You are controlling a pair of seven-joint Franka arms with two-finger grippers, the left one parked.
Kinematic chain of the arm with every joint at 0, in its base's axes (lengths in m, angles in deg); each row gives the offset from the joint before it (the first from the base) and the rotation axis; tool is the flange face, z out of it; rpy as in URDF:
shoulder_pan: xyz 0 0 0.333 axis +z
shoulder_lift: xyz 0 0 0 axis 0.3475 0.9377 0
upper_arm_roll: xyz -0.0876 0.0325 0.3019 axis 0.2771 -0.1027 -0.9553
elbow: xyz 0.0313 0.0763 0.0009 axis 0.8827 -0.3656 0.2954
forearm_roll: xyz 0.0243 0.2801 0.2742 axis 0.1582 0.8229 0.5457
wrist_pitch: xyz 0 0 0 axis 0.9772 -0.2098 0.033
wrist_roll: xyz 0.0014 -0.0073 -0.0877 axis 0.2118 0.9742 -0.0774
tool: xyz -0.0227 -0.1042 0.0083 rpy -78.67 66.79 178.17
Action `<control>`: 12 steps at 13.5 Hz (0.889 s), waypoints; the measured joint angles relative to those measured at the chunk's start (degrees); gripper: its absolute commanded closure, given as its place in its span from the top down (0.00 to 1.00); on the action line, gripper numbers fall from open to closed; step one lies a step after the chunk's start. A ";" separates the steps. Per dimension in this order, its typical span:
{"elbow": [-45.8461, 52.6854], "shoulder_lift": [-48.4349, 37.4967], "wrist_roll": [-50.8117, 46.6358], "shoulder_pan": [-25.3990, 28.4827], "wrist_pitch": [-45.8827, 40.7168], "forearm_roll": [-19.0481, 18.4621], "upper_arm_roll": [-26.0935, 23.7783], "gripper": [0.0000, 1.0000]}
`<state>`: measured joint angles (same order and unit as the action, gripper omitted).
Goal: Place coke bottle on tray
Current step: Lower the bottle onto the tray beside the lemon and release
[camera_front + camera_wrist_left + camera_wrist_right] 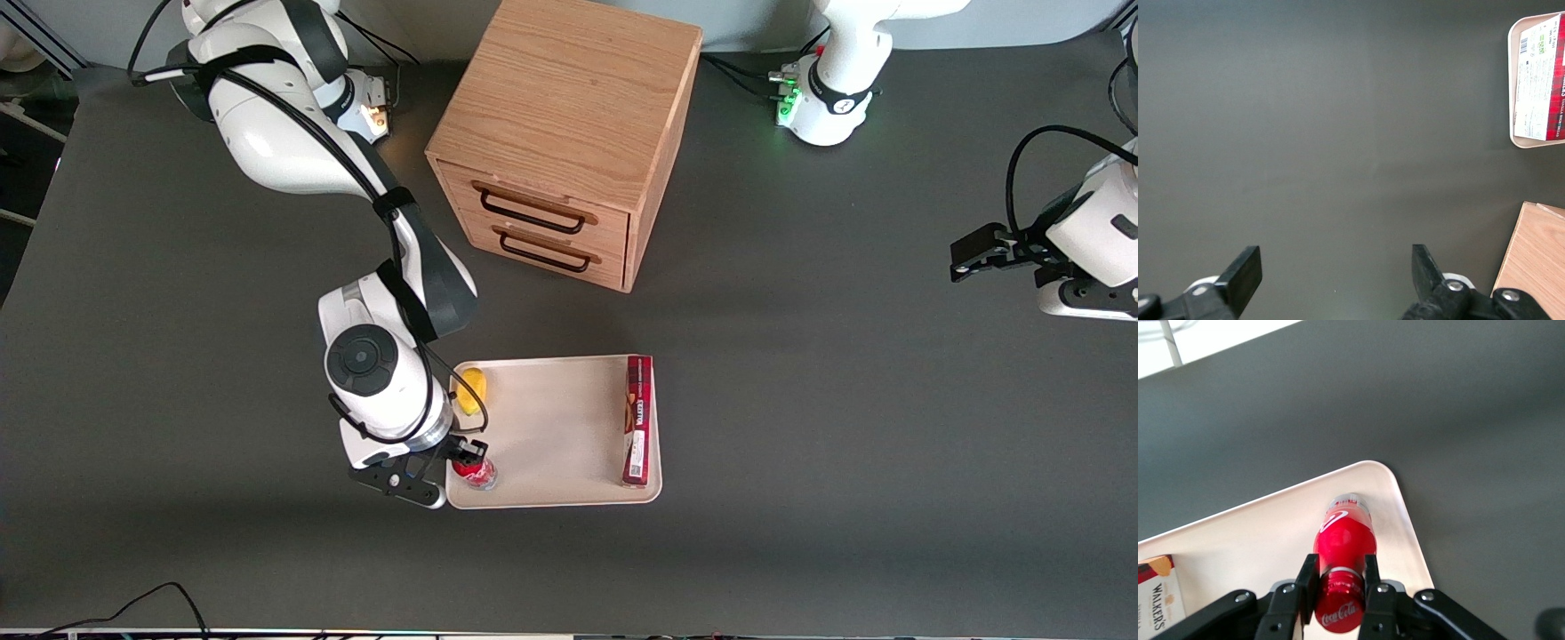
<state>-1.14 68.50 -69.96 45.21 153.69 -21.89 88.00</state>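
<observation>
Tool (1337, 590) fingers clamped the coke bottle (1343, 547) at its neck, base on the tray (556, 427) close to the corner nearest the front camera; a tilted release there risked toppling it over the low rim.

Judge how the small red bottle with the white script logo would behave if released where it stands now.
The small red coke bottle looks tall and narrow-based, so probably tippy. Its round body would likely roll. The tool grips its neck near the cream tray's corner; it might topple off.
</observation>
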 measured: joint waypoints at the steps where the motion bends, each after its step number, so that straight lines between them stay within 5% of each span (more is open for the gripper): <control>1: 0.19 0.02 0.00 0.07 0.04 -0.04 0.09 0.68; 2: 0.19 0.07 0.00 0.07 0.04 -0.04 0.10 1.00; 12: 1.67 -0.50 0.00 0.09 -2.66 -0.53 0.18 1.00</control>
<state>0.52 68.00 -69.96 45.30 151.03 -22.42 88.17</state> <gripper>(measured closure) 0.000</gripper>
